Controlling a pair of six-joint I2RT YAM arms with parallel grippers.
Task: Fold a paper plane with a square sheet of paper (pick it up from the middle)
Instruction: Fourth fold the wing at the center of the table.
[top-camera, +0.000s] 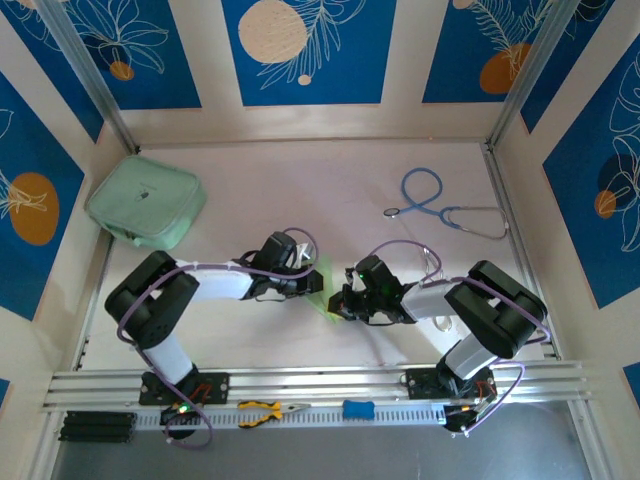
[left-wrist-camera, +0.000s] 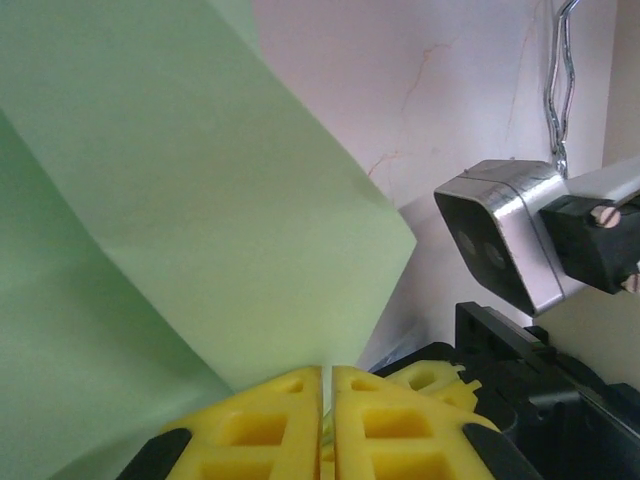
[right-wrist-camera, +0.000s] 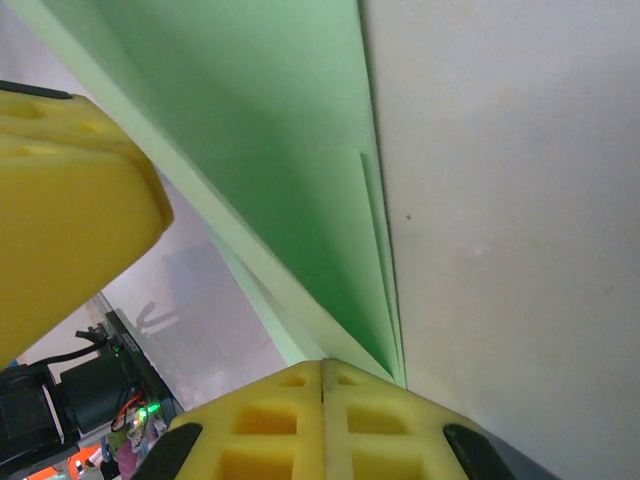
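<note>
Mid-fold, pinched from both sides

Near centre, the left gripper (left-wrist-camera: 327, 388) and right gripper (right-wrist-camera: 322, 385) each clamp the square sheet of paper (top-camera: 322, 290) between them. Layers overlap, and a narrow pointed nose is formed, so most folds seem done.

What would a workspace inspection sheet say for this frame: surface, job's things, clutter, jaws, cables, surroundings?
Surface: pale table, marbled, no spills seen.
Job's things: light-green paper sheet, partly folded, held up between the two arms.
Clutter: mint-green zip pouch far left; blue stethoscope far right; yellow-handled pliers and a small blue item on the front rail.
Jaws: left gripper jaws shut on the sheet; right gripper jaws shut on its edge.
Cables: purple cables looped along both arms, clear of the sheet.
Surroundings: blue floral wall panels; aluminium frame.
</note>
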